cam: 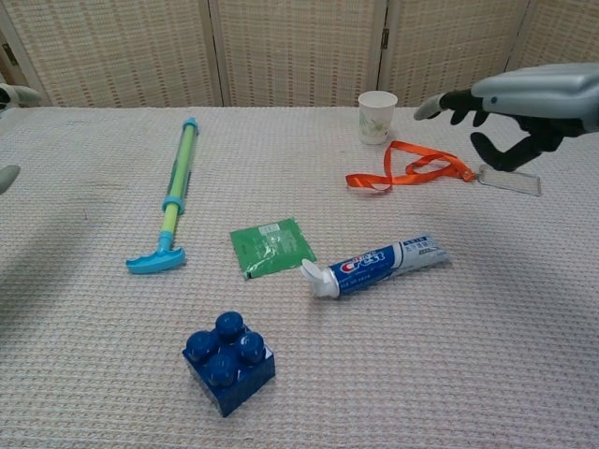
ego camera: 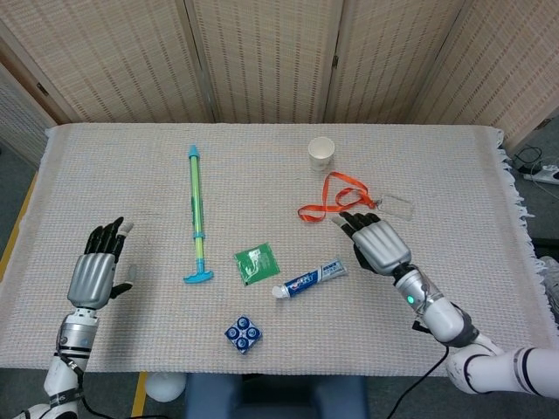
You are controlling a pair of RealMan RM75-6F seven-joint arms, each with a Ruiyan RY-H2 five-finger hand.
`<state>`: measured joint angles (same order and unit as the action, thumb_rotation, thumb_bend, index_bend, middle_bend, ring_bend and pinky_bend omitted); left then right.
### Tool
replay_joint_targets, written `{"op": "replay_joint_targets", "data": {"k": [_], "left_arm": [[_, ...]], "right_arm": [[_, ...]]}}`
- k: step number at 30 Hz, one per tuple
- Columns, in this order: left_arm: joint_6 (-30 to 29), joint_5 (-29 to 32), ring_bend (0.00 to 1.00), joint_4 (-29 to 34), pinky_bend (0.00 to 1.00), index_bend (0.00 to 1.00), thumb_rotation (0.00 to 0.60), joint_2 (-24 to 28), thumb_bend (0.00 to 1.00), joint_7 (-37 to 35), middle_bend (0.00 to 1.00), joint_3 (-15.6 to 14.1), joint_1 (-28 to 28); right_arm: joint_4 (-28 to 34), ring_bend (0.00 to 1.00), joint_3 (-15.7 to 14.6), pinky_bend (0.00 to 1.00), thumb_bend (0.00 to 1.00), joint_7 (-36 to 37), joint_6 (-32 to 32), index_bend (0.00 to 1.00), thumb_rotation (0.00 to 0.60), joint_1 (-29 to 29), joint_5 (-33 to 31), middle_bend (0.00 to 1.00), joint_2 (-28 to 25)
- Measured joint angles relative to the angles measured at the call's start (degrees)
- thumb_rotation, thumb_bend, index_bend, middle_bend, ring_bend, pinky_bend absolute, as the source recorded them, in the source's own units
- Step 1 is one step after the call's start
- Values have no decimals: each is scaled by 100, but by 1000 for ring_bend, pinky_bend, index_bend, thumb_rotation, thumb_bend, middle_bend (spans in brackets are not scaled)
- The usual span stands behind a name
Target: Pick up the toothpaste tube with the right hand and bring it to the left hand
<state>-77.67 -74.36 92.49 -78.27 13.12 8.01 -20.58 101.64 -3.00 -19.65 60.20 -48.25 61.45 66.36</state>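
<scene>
Hovering spread and empty, right hand [ego camera: 377, 244] clears toothpaste tube [ego camera: 309, 279].
</scene>
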Motion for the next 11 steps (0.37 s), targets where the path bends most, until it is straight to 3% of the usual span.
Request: {"op": "replay_joint_targets", "data": {"k": [4, 11], "left_arm": [[-276, -4, 0, -37, 0, 0, 600, 236, 540, 19, 0, -76, 259], [-852, -184, 0, 148, 0, 0, 600, 556, 540, 141, 0, -266, 722]], "right_arm": [[68, 147, -164, 185, 761, 289, 743, 0, 600, 681, 445, 77, -281], [-157, 128, -388, 176, 754, 937, 2024, 0, 600, 1934, 1026, 57, -482]]}}
